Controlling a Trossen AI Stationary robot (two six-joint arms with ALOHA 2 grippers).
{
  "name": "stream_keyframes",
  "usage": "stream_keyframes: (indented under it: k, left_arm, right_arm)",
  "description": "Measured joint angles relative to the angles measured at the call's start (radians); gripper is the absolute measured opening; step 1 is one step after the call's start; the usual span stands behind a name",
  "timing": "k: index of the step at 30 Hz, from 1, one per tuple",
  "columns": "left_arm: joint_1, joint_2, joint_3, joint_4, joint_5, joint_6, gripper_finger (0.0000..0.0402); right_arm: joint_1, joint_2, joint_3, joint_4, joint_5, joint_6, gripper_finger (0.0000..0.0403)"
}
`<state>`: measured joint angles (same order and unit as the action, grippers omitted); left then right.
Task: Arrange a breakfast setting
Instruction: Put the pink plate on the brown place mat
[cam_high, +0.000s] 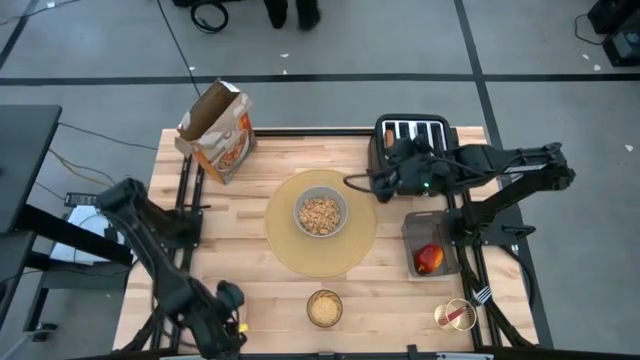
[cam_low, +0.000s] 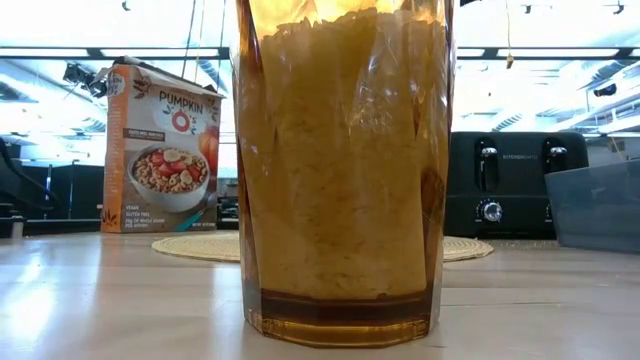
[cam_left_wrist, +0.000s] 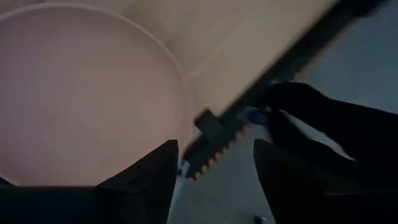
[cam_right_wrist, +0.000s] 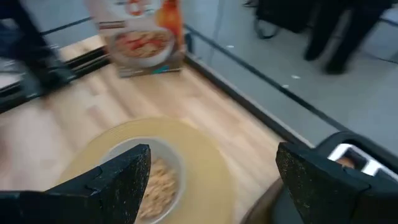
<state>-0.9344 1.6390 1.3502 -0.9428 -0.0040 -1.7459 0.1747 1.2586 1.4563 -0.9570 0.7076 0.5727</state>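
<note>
At the table's (cam_high: 250, 165) front left corner, my left gripper (cam_left_wrist: 214, 155) hangs with its fingers apart and nothing between them, over the table edge. Centre of table: the placemat (cam_high: 345, 255), carrying the bowl (cam_high: 320, 214), which is filled with cereal. The plate (cam_left_wrist: 81, 93) lies just beside my left gripper's one finger, rim close to it. It is not distinct from above, where my arm covers that corner. The glass (cam_high: 324, 308) stands in front of the mat, full. The apple (cam_high: 428, 258) sits in a grey bin (cam_high: 412, 228) at the right, and the fork (cam_high: 468, 312) lies in front of that bin. My right gripper (cam_right_wrist: 212, 155) hovers spread wide and empty at the mat's far right edge, near the toaster (cam_high: 412, 130). Judgement: the plate is the left arm's item, being far nearer. From there the mat lies inward and to the right.
</note>
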Motion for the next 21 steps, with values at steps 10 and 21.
stream_keyframes:
  k: [10, 21]
  left_arm:
    - [-0.001, 0.205, 0.001, 0.051, -0.004, 0.006, 0.0192]
    - [-0.007, 0.332, 0.002, 0.108, -0.002, -0.082, 0.0192]
  right_arm:
    - [0.208, -0.057, 0.000, 0.032, -0.025, 0.177, 0.0348]
    - [0.343, -0.053, 0.000, 0.167, 0.047, 0.260, 0.0348]
